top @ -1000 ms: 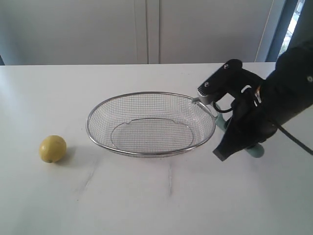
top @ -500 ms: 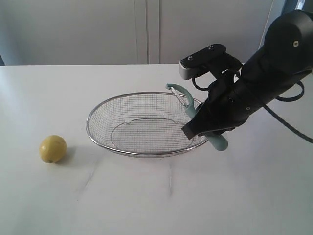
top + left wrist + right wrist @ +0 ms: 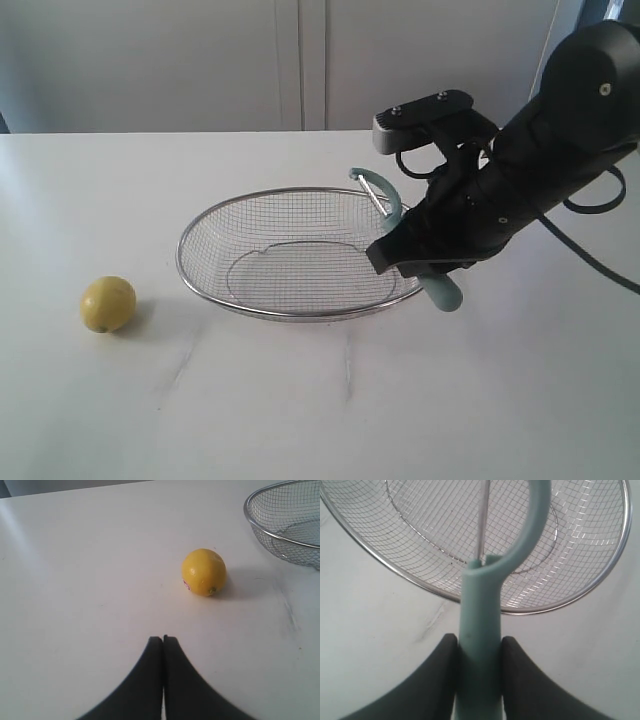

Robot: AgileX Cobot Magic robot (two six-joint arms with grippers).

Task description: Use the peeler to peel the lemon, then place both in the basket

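Note:
A small yellow lemon (image 3: 107, 303) lies on the white table left of the wire-mesh basket (image 3: 200, 275). The wrist view shows the same lemon (image 3: 204, 572) ahead of my left gripper (image 3: 163, 639), whose fingers are shut on nothing; the basket (image 3: 260, 522) shows at the corner. My right gripper (image 3: 479, 642) is shut on the teal handle of the peeler (image 3: 481, 610). The peeler (image 3: 380, 195) is held above the basket's right rim, its curved head and blade over the mesh (image 3: 570, 545). The left arm is outside the exterior view.
The white table (image 3: 330, 410) stretches in front of the basket. A pale wall with cabinet panels (image 3: 300, 60) stands behind the table. The black right arm (image 3: 560, 130) reaches in from the upper right.
The right gripper, already holding the peeler at the basket's right, carried it left and up over the rim. Lemon and basket have stayed put.

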